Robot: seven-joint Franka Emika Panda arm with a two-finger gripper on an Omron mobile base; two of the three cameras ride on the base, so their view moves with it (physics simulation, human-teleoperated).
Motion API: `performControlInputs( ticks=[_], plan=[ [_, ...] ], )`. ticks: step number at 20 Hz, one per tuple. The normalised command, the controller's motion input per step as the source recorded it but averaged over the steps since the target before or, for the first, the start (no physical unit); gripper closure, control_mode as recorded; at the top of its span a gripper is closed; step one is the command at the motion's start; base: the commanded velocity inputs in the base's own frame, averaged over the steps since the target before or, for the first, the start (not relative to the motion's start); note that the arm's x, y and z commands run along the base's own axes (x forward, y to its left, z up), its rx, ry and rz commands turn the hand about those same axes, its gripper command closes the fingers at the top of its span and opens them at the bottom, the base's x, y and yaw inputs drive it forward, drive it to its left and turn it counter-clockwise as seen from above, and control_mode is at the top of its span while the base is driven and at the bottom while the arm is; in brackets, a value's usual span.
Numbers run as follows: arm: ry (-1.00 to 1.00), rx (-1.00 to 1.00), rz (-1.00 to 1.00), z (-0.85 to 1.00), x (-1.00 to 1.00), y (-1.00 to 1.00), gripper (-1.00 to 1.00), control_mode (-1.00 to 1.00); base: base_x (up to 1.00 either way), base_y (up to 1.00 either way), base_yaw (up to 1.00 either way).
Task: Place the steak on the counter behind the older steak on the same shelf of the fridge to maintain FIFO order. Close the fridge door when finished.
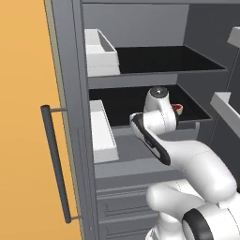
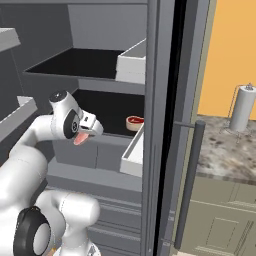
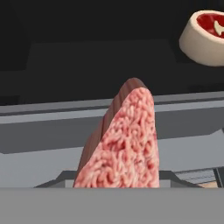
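Steak point(image 3: 127, 144) before shelf point(image 3: 109, 65), older steak point(image 3: 205, 37) right.

No readable text, labels, brands or numbers anywhere I look: none on the tall dark grey fridge point(image 1: 75, 117), its white door bins point(image 1: 101, 54), or the white paper-towel roll point(image 2: 242, 107) on the mottled counter point(image 2: 225, 150).

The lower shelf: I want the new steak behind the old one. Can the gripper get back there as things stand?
Probably yes. The fridge is open, the gripper holds the steak just before the lower shelf, and the older steak sits off to one side, leaving bare board beside it.
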Motion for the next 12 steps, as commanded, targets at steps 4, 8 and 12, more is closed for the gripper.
performControlInputs(
  ticks=[4, 8, 12],
  plan=[
    [0.0, 0.0, 0.0, 0.0, 0.0, 0.0, 1.0, 1.0, 0.02, 0.0, 0.0],
    [0.0, 0.0, 0.0, 0.0, 0.0, 0.0, 1.0, 1.0, 0.37, 0.0, 0.0],
    [0.0, 0.03, 0.0, 0.0, 0.93, 0.0, 1.0, -1.0, 0.0, 0.0, 0.0]
  ],
)
